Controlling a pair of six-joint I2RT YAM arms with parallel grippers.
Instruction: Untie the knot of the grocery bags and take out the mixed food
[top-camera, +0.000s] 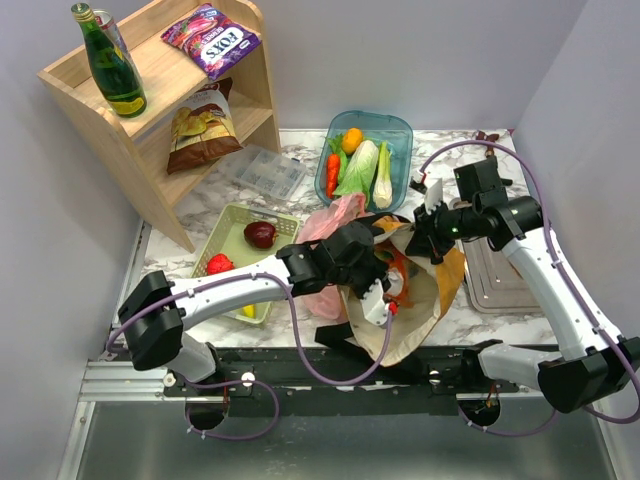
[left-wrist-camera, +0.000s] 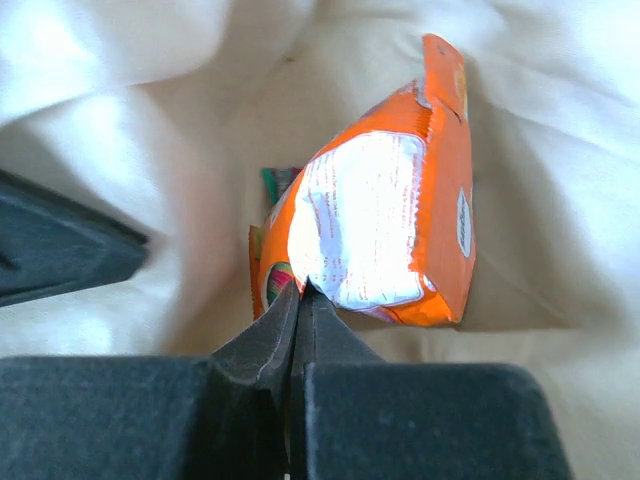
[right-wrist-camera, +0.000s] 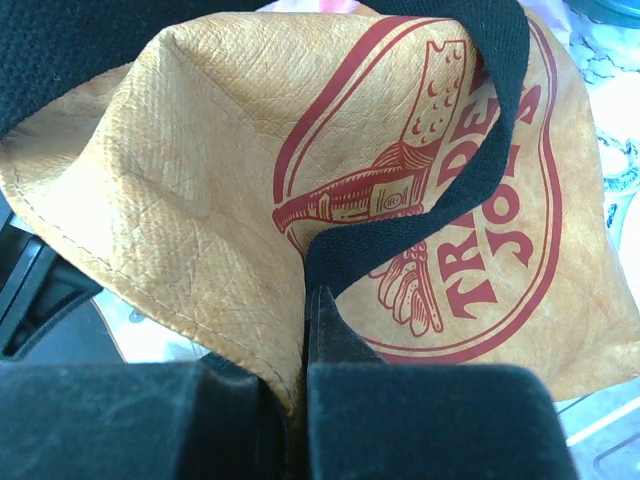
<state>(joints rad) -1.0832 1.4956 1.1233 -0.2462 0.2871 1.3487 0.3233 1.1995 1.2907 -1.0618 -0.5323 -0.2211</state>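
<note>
The mustard-orange tote lies open at the table's middle. My left gripper reaches into its mouth. In the left wrist view it is shut on a corner of an orange snack packet against the pale lining; a teal packet edge shows behind. My right gripper is shut on the tote's rim beside the black strap, its tips pinching the fabric. The pink plastic bag lies slack behind the left arm; I cannot make out its knot.
A teal tub holds leafy greens, a carrot and an orange. A green basket holds a dark red fruit, a bright red fruit and a banana. A metal tray lies right. A wooden shelf and a clear box stand at the back left.
</note>
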